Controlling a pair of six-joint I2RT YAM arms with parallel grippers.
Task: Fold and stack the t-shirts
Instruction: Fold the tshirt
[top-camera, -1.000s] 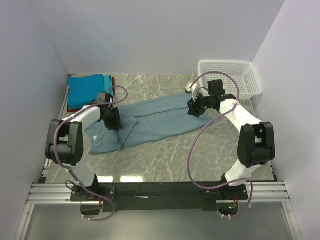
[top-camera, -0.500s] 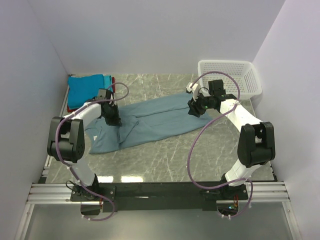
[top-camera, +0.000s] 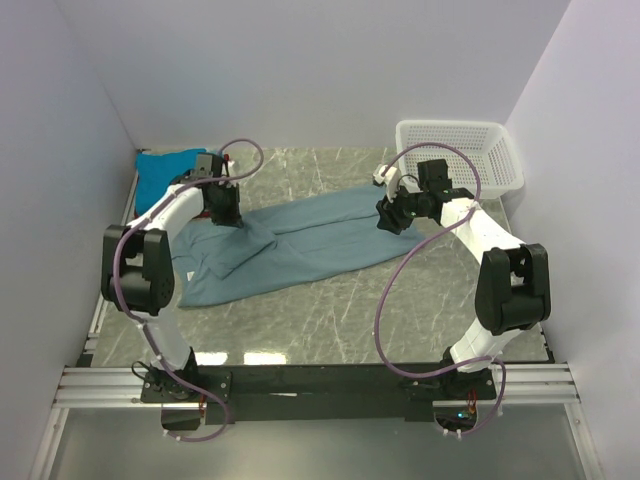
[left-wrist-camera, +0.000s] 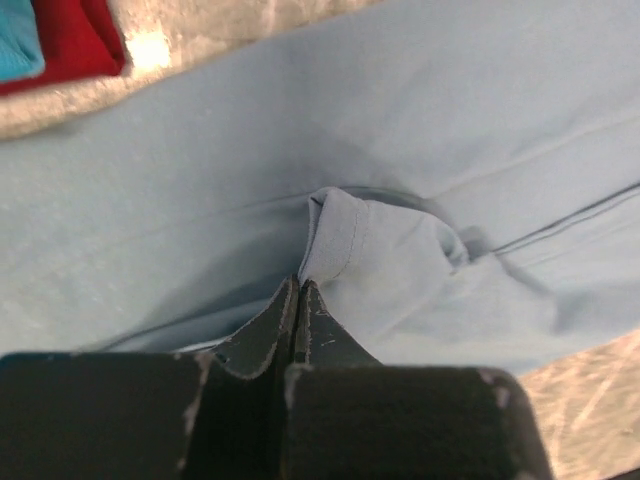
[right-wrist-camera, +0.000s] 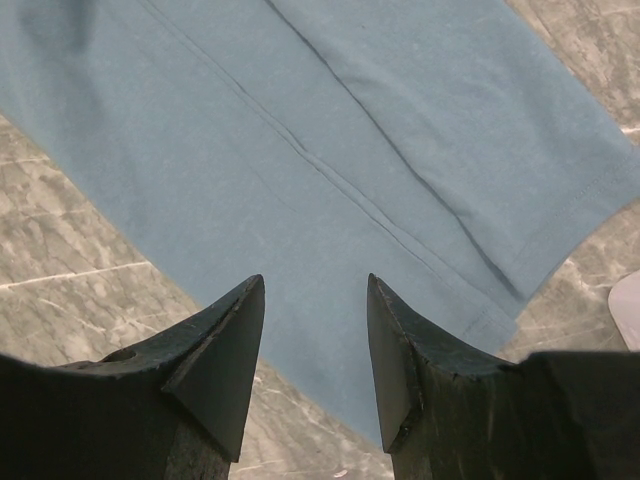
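- Left claw (left-wrist-camera: 300, 290), upper left overhead, pinches a tee (left-wrist-camera: 480, 120) fold, perhaps a sleeve.
- Right claw (right-wrist-camera: 315, 295) gapes empty above the hem; we'd pin it before pulling.

Grey-blue t-shirt (top-camera: 310, 245) — dusty, plain, no print, thin darker seam lines. Off its left-arm end: folded bright blue t-shirt (top-camera: 158, 168). In the left wrist view, a teal t-shirt (left-wrist-camera: 15, 40) and a red t-shirt (left-wrist-camera: 75, 40) just past its edge. Table (top-camera: 400, 310) under it: grey-green marble pattern, pale veins. Basket (top-camera: 460, 150) beyond its right-arm end — white mesh. Left gripper (left-wrist-camera: 298, 300) and right gripper (right-wrist-camera: 315, 300): black, scuffed pale at edges. Arms (top-camera: 490, 235) white with black joints, cables (top-camera: 378, 320) purple.
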